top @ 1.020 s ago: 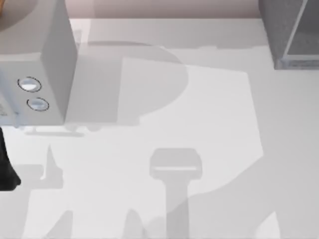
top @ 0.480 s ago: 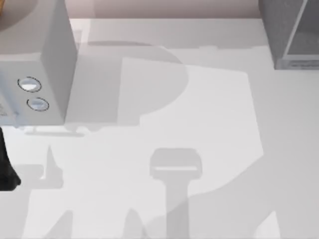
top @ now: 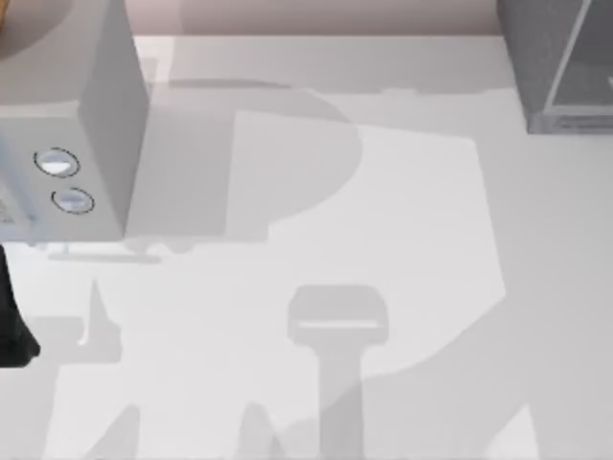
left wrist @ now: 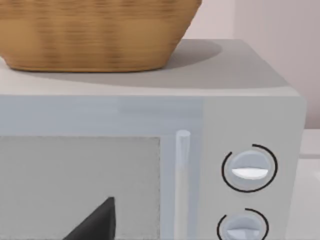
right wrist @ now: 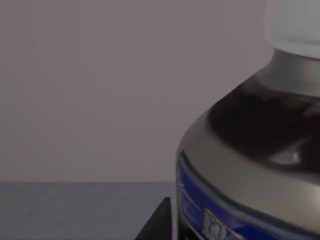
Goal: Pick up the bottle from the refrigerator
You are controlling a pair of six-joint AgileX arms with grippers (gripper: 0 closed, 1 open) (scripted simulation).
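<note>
The bottle (right wrist: 250,150) looms very close in the right wrist view. It has a dark glossy body, a blue label and a pale cap. A black part of my right gripper (right wrist: 159,222) shows just beside its base, with a grey wall and a darker floor behind. The refrigerator (top: 560,57), a dark grey box with thin light frame edges, stands at the table's far right corner in the top view. My left arm (top: 11,326) sits at the left edge, in front of the dialled box, and a black part of my left gripper (left wrist: 95,222) faces that box's door.
A light grey box with two round dials (top: 67,125) stands at the far left. A woven basket (left wrist: 95,35) rests on top of it. The white table (top: 383,240) stretches between that box and the refrigerator, crossed by shadows.
</note>
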